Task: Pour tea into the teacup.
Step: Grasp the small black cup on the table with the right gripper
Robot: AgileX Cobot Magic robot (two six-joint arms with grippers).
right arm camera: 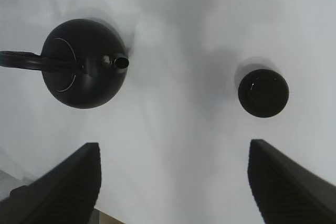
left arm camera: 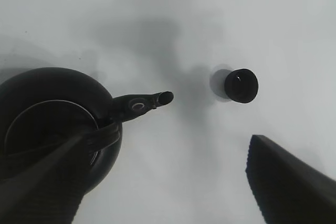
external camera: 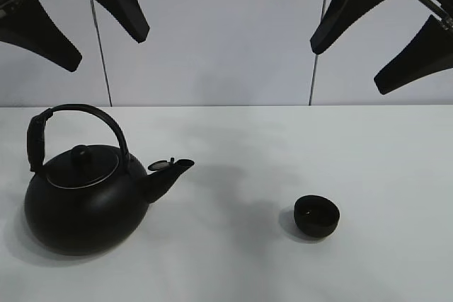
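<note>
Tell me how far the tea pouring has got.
Done: nothing visible. The kettle stands upright on the table, its spout toward the teacup, which sits apart from it; no tea is flowing. In hand: nothing; the left gripper and right gripper hang open above, both empty. Left: grasp the handle, lift, tilt the spout over the teacup, pour.

Kettle (left arm camera: 47, 87) cut off in left wrist view (blurred finger (left arm camera: 37, 192) across it), teacup (external camera: 317, 216) interior too dark
</note>
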